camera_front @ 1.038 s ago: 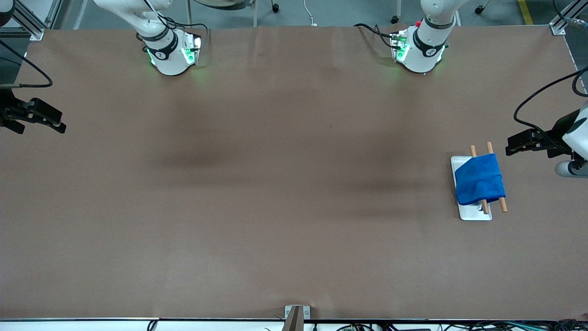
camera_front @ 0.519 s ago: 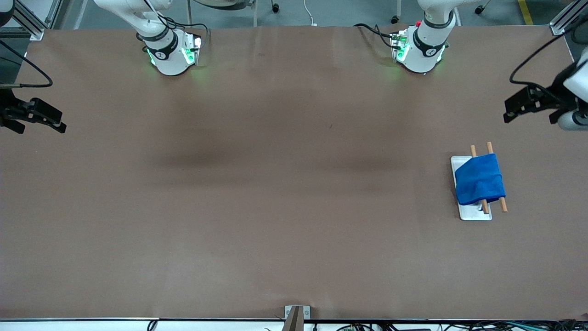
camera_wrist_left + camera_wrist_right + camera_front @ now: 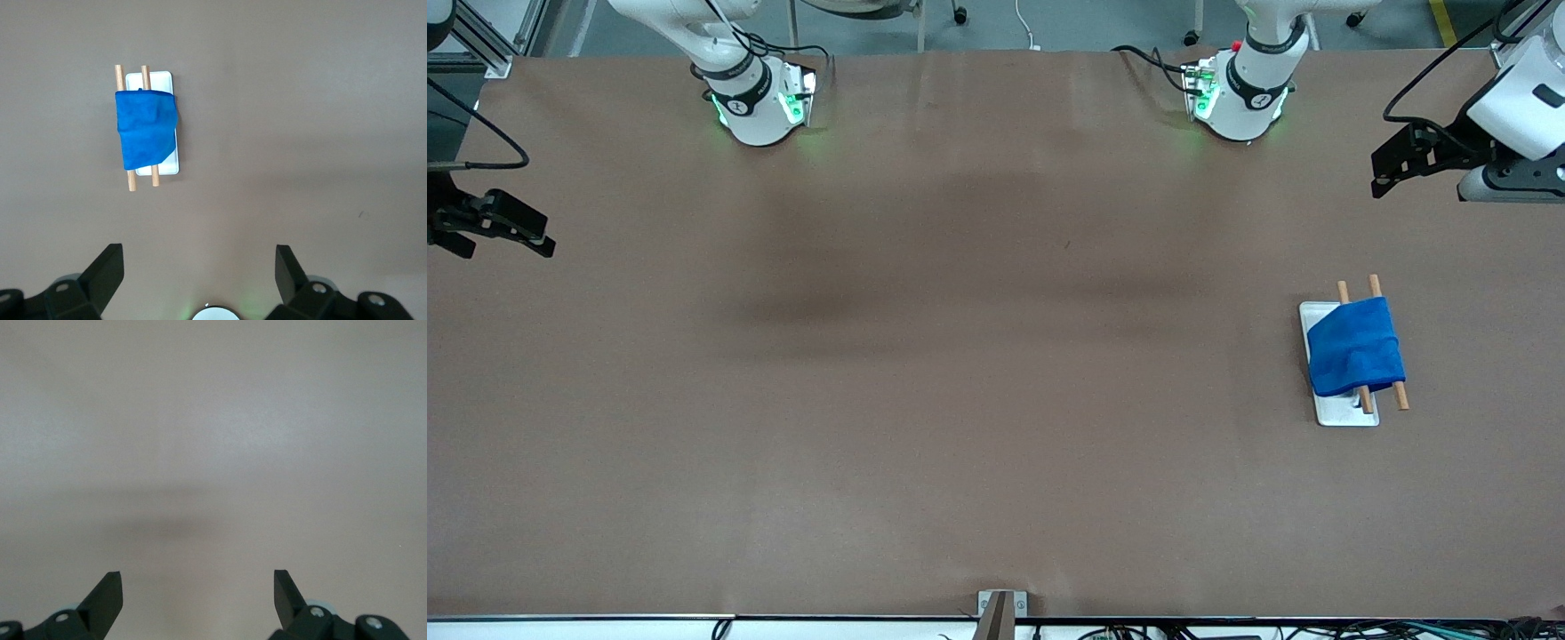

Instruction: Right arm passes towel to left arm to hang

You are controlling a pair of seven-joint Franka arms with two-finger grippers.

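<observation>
Draped across two wooden rods (image 3: 1372, 342) over a small white base plate (image 3: 1343, 415), toward the left arm's end of the brown table (image 3: 960, 356): the towel (image 3: 1354, 347), bright blue, free of both grippers. Up in the air over the table's edge at that same end, well apart from the towel: left gripper (image 3: 1380, 178), jaws spread wide and empty. Over the bare table edge at the right arm's end, waiting: right gripper (image 3: 538, 242), jaws likewise spread, nothing between them.

left claw (image 3: 199, 267) open, raised, right claw (image 3: 197, 587) open, waiting
</observation>
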